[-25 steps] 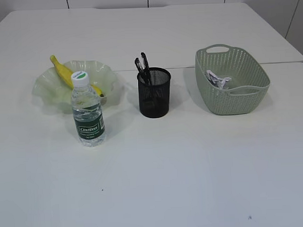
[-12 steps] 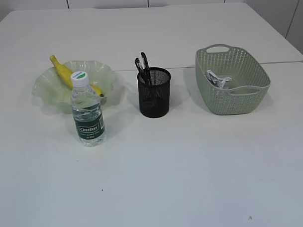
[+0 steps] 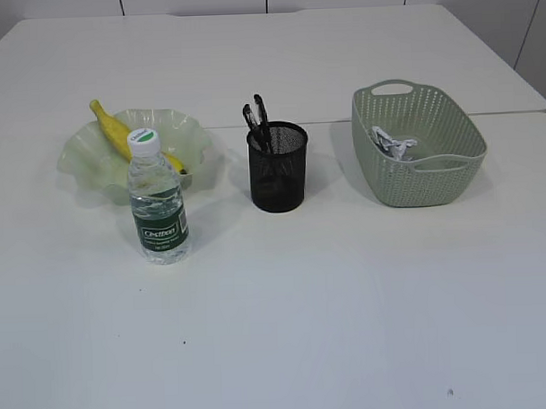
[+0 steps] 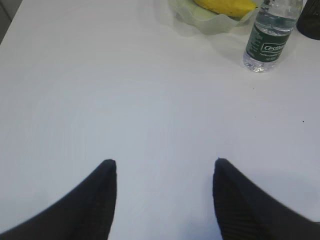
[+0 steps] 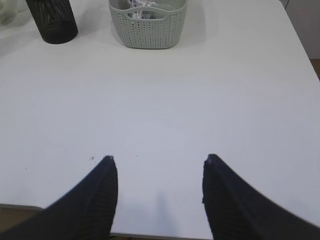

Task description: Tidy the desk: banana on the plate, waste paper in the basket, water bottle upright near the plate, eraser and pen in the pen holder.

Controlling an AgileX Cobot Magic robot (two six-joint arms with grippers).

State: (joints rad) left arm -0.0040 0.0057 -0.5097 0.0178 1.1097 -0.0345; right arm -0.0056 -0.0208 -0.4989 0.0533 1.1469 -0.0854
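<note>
A yellow banana (image 3: 118, 131) lies on the pale green wavy plate (image 3: 83, 155). A clear water bottle (image 3: 157, 202) with a green label stands upright just in front of the plate; it also shows in the left wrist view (image 4: 270, 35). Black pens (image 3: 257, 120) stand in the black mesh pen holder (image 3: 278, 173). Crumpled waste paper (image 3: 394, 145) lies in the green basket (image 3: 433, 176). The eraser is not visible. My left gripper (image 4: 164, 162) is open and empty over bare table. My right gripper (image 5: 158, 157) is open and empty near the table's front edge. Neither arm shows in the exterior view.
The white table's front edge (image 5: 150, 234) lies just under my right gripper. A second white table (image 3: 268, 52) adjoins at the back. The basket (image 5: 148, 22) and pen holder (image 5: 51, 20) also show far ahead in the right wrist view.
</note>
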